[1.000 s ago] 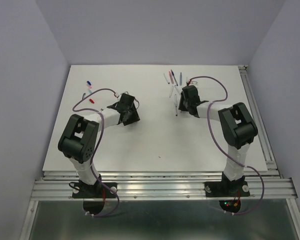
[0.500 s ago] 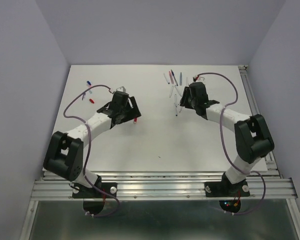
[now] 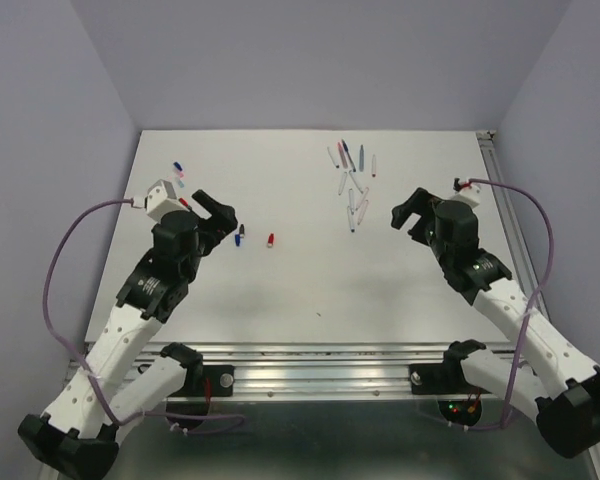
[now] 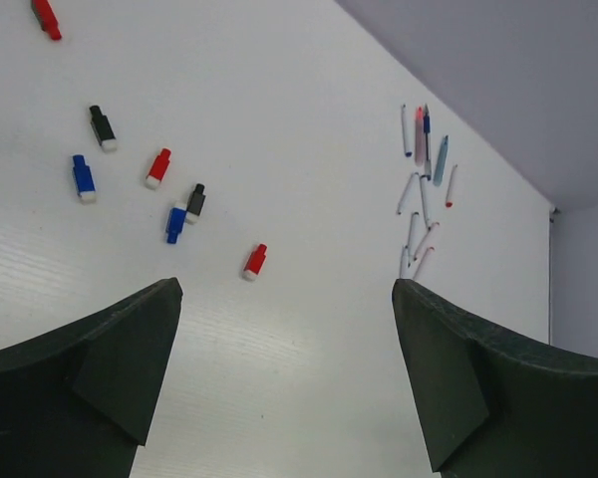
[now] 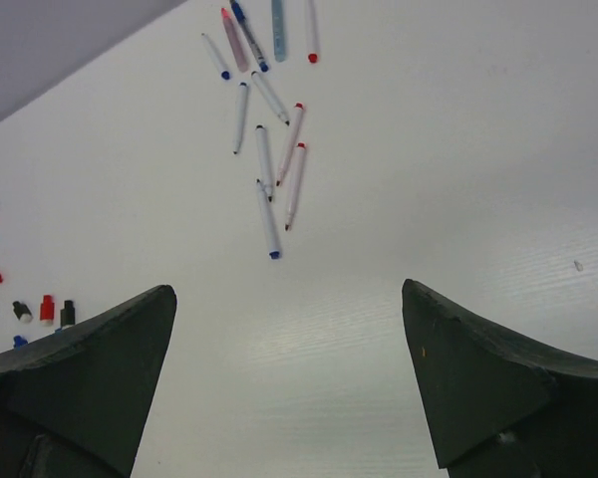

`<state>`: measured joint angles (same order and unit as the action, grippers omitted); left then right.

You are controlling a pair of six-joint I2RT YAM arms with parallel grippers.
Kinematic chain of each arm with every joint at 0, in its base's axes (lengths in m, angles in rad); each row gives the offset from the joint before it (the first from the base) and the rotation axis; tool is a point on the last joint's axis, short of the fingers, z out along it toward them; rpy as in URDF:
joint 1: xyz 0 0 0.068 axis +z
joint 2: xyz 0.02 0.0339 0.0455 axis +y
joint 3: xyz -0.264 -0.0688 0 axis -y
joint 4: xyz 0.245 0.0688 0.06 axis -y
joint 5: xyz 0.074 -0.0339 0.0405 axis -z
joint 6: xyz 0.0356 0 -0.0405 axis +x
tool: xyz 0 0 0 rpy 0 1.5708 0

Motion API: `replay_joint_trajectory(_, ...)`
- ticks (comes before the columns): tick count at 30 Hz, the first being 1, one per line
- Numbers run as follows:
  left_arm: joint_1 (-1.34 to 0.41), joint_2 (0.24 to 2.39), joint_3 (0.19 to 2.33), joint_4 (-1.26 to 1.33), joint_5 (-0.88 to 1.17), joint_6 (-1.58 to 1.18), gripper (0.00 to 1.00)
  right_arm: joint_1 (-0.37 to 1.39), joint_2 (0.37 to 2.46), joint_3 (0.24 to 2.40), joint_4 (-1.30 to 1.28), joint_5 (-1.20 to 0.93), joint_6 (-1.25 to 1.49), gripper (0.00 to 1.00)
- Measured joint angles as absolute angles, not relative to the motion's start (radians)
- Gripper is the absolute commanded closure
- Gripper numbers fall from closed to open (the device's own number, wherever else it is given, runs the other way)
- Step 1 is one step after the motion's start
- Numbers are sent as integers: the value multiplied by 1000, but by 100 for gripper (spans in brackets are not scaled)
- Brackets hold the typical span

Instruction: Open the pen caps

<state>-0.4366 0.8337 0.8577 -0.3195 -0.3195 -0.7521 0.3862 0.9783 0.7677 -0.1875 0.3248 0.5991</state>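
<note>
Black and spread wide, my left gripper point(image 4: 286, 289) holds nothing, and my right gripper point(image 5: 288, 289) gapes just as empty. Beyond the left one, the pen caps point(image 4: 175, 224) lie loose on the white table point(image 4: 309, 398). I judge them light, hard, slick stubs, likely to skid, so I would pinch one across its sides. Farther off, ahead of my right, the pens point(image 5: 266, 164) lie clustered; whether any cap is on them I cannot tell.

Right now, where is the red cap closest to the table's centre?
Top view: the red cap lies loose on the left half of the table, just right of a blue cap and a black cap, touching neither.
</note>
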Motion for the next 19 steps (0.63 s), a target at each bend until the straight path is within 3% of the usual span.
replay_joint_trajectory(7, -436, 646, 828, -409, -456, -812, 1, 386, 797, 679, -273, 403, 661, 0)
replay_joint_trajectory(19, -437, 751, 799, -426, -458, -810, 1, 386, 705, 599, -357, 481, 679, 0)
